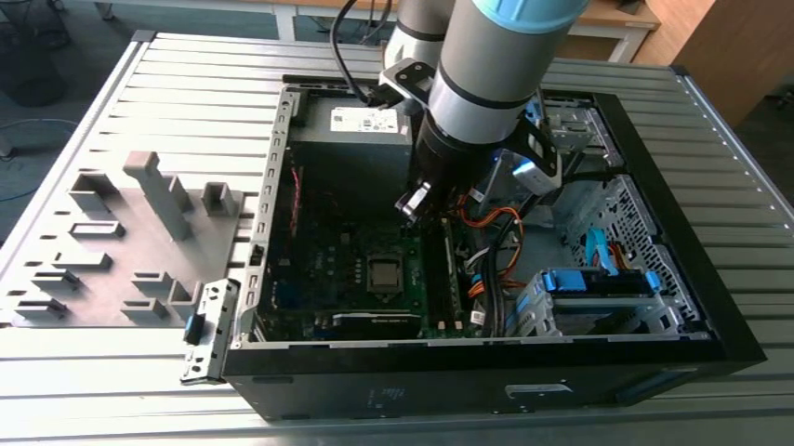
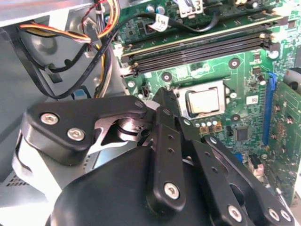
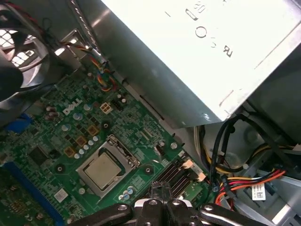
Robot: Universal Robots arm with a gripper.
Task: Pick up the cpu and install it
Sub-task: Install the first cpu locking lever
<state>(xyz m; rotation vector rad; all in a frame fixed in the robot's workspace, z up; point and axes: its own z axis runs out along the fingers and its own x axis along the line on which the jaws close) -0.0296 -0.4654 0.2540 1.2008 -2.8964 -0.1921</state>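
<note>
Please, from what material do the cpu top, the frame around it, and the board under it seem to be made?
The cpu top looks like matte, silvery-beige metal: it shines softly and evenly. The socket frame seems to be bright bare metal, likely steel, with sharp glints on its edges. The motherboard looks like green lacquered circuit laminate, dotted with solder points and small parts.

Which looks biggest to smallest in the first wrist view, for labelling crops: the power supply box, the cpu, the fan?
1. power supply box, by far the largest, though it is nearest the camera.
2. fan, cut off at the frame edge, so its rank is unsure.
3. cpu, lying in its socket.
</note>
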